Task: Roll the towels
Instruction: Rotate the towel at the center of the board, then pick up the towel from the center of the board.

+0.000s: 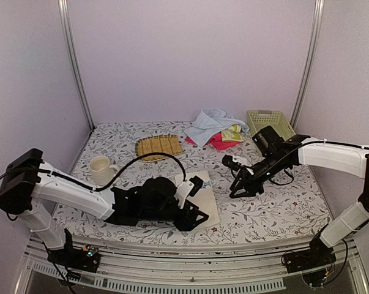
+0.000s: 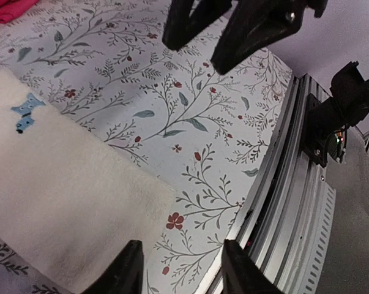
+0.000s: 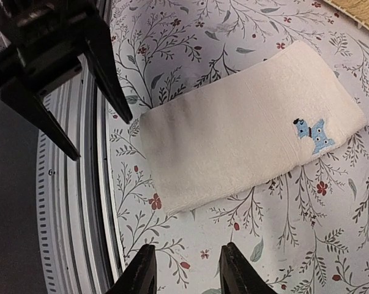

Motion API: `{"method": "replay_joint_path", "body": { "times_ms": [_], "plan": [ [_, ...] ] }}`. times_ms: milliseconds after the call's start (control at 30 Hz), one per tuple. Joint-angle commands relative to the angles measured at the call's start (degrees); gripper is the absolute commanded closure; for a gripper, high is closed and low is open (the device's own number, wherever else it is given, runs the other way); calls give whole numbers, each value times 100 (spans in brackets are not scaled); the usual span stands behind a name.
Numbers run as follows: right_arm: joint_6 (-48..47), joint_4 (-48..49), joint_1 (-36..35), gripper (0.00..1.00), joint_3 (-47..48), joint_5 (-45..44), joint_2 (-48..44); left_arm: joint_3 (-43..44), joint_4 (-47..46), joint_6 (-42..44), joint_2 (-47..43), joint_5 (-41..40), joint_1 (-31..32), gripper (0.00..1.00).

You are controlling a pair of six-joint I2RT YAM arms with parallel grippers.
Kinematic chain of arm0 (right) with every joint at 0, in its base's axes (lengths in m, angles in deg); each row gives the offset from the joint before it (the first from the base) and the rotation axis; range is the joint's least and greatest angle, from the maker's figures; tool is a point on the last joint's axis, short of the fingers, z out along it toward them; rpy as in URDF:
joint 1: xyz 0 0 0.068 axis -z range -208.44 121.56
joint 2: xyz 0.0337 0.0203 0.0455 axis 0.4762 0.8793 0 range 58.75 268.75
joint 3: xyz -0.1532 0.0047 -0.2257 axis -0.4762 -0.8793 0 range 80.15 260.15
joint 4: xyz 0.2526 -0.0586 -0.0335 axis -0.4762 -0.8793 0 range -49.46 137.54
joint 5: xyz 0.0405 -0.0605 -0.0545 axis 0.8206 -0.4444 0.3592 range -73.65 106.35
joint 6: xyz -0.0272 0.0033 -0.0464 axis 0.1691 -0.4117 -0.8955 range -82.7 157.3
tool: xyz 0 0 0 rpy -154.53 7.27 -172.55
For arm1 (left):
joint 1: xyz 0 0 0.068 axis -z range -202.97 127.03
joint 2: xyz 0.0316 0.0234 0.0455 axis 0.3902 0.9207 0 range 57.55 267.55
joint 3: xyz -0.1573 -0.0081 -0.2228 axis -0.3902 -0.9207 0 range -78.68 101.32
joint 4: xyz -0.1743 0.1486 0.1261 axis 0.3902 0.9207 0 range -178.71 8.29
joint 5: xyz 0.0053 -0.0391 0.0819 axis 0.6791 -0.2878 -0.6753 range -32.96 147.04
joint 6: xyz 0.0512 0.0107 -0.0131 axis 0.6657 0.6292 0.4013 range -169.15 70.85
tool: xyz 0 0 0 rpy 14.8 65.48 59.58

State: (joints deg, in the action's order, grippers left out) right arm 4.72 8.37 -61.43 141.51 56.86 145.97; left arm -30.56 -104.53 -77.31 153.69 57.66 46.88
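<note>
Cream towel (image 3: 245,128) lies flat, long axis running away from the surface's (image 1: 282,208) near edge; left gripper (image 2: 183,269) hangs nearest, over its near end, and right gripper (image 3: 185,269) hangs alongside, both part-open and empty.

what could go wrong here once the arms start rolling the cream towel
1. The cream towel lies flat with one end near the table's front rail; a roll started there might push it off.
2. The left fingers and right fingers hang close together near that end, so they might collide.
3. The mug stands beside the left arm; a swing could knock it.
</note>
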Motion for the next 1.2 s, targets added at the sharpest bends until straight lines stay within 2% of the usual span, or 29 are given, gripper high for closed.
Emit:
{"method": "replay_joint_path", "body": {
  "times_ms": [0, 233, 467, 700, 867, 1167],
  "plan": [
    [-323, 689, -453, 62, -573, -861, -553, -687, -26, 709, -596, -1060, 174, 39],
    [-974, 780, -1165, 63, -910, -1365, -842, -1520, -103, 551, -1251, -1223, 185, 39],
    [-1172, 1148, -1871, 67, -780, -1957, -283, -2031, -305, -56, -1937, -2070, 205, 40],
    [-1253, 1393, -2172, 68, -665, -1967, 410, -2874, -1246, -280, -2826, -2152, 210, 41],
    [-1204, 1560, -2207, 68, -629, -1950, 740, -2983, -1049, -364, -3039, -2153, 205, 41],
    [-1174, 1643, -2229, 67, -459, -2065, 1166, -2812, -805, -262, -2844, -2119, 209, 42]
  ]
}}
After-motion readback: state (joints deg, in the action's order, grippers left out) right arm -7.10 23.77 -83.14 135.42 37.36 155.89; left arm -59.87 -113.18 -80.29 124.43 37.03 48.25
